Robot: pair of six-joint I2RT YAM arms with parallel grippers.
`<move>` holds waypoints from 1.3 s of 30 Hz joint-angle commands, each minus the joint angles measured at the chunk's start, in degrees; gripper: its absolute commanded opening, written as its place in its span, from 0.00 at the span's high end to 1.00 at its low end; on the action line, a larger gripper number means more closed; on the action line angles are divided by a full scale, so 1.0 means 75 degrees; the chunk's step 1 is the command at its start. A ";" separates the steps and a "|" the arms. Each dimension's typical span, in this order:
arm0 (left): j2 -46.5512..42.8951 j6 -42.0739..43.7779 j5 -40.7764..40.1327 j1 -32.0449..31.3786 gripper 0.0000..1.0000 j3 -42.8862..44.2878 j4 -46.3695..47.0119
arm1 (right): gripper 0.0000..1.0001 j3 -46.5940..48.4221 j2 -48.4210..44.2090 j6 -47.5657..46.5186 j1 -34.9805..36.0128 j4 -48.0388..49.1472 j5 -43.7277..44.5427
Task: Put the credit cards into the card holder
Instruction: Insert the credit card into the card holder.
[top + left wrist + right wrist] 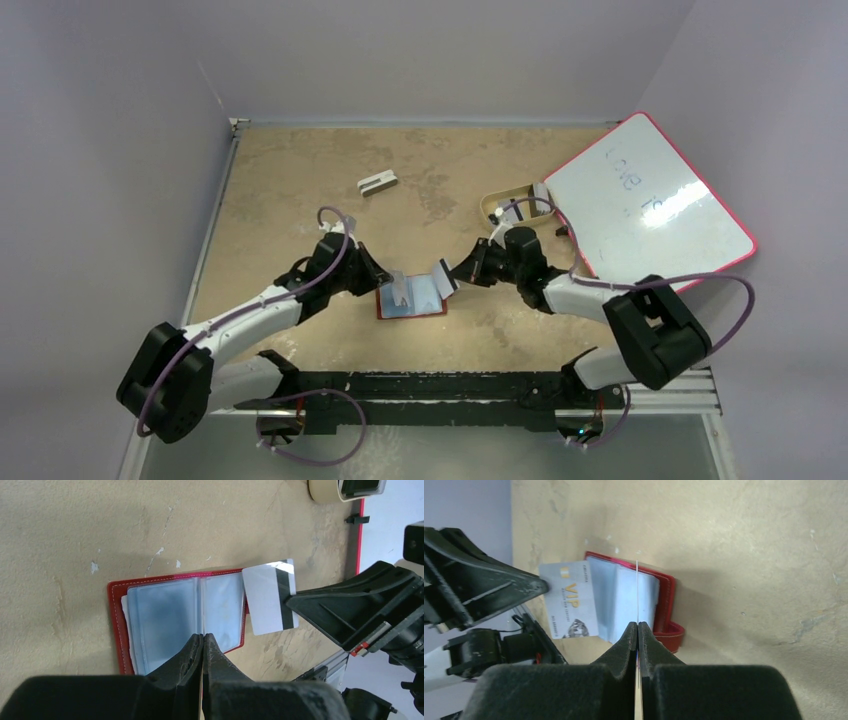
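Both grippers are closed, each on one credit card. Each card can be read only from the other arm's camera. The left gripper (202, 636) pinches the VIP card (569, 600). In its own wrist view that card is just a thin pale sliver between the fingers, lost against the fold of the card holder (115, 630). The right gripper (637, 625) pinches the striped card (265, 597) (a dark magnetic band runs along one side). From the right wrist it shows only as a fine bright line standing up from the fingertips.

The card holder lies open and flat on the table (300, 180), between the two grippers, with its clear sleeves facing up. The left fingers cover its near edge in the left wrist view. The sleeves are cloudy, so it is unclear whether any card is already inside. The striped card overlaps the holder's red border on the side toward the right arm, but I cannot tell whether it touches. From above, both cards are small pale flecks.

Well apart from the holder, a tan oval tray (497, 203) sits against a red-edged whiteboard (650, 195). The right arm's cable crosses the tray, and its contents are too small to identify. A small grey-white block (377, 183) lies alone toward the back of the table.
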 commanded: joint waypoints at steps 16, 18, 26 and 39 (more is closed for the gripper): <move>0.1314 0.0436 0.0648 0.0122 1.00 -0.0204 0.1256 | 1.00 0.0223 0.0636 -0.0689 0.0087 -0.0217 0.0359; 0.1397 0.0448 0.0613 0.0122 1.00 -0.0180 0.1187 | 1.00 0.0234 0.0610 -0.0723 0.0087 -0.0275 0.0397; 0.1624 0.0379 0.0302 0.0133 1.00 -0.0174 0.1025 | 1.00 0.0229 0.0598 -0.0728 0.0090 -0.0304 0.0408; 0.1611 0.0451 0.0013 0.0144 1.00 -0.0015 0.0595 | 1.00 0.0246 0.0508 -0.0754 0.0088 -0.0387 0.0469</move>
